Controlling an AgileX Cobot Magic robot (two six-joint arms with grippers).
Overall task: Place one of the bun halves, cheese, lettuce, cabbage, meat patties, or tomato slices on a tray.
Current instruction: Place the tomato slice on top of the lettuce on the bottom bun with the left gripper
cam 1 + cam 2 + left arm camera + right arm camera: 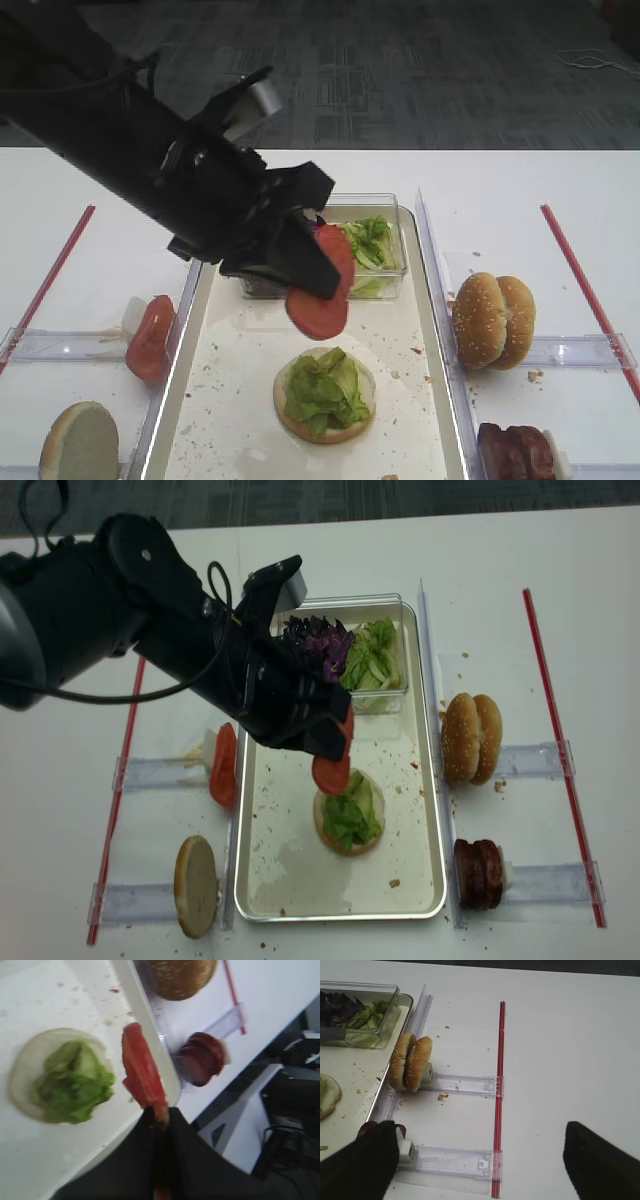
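Item: tomato slice, in transit, L arm over tray.

L gripper [159, 1116] clamped tight on one edge of a tomato slice [322, 283]; slice hangs edge-on below the jaws, clear of everything, above the tray [420, 875] and just above the bun half [352, 418] lying cut face up w/ lettuce [322, 385] on it. Handling, est.: light, thin, wet-glossy so prob. slippery; soft flesh, edge pinch could tear or slip, firmer rim is the best hold. R gripper [480, 1160]: fingers well apart, holding nothing, parked over table nr the patty rack. Other stock: more tomato slices [150, 337] on L rack beside tray; spare bun half [80, 442] below them; bun pair [494, 320] and meat patties [515, 452] on R racks; clear box [399, 685] w/ purple cabbage [318, 645] and green leaves at tray's far end. Labels/writing: none legible.
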